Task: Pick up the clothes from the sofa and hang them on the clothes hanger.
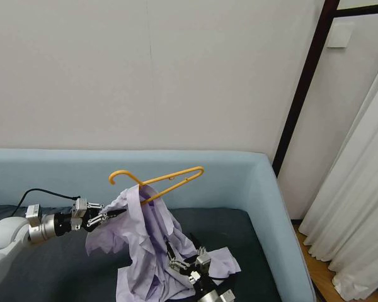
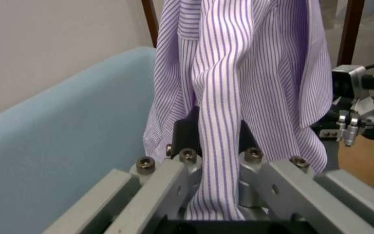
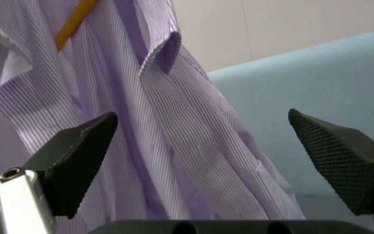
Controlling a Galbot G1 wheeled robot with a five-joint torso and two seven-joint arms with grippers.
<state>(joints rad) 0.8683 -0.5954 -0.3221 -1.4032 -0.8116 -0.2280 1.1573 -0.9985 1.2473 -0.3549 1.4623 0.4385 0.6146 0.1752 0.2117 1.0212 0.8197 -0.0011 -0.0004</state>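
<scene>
A purple striped shirt (image 1: 148,242) hangs in the air over the sofa, its lower part pooled on the dark seat. An orange hanger (image 1: 170,179) sits tilted in the shirt's top, its hook pointing left. My left gripper (image 1: 103,218) reaches in from the left and is shut on a fold of the shirt (image 2: 219,97), which runs between its fingers (image 2: 184,134). My right gripper (image 1: 188,262) is low at the front, right in front of the hanging cloth, with its jaws wide open (image 3: 203,117) and facing the shirt (image 3: 174,126) without touching it. The hanger (image 3: 75,20) shows above.
The light blue sofa (image 1: 258,189) has a tall back and a right armrest around a dark seat cushion (image 1: 227,226). A white wall stands behind it. A dark door frame (image 1: 302,94) and white curtains (image 1: 359,207) are to the right.
</scene>
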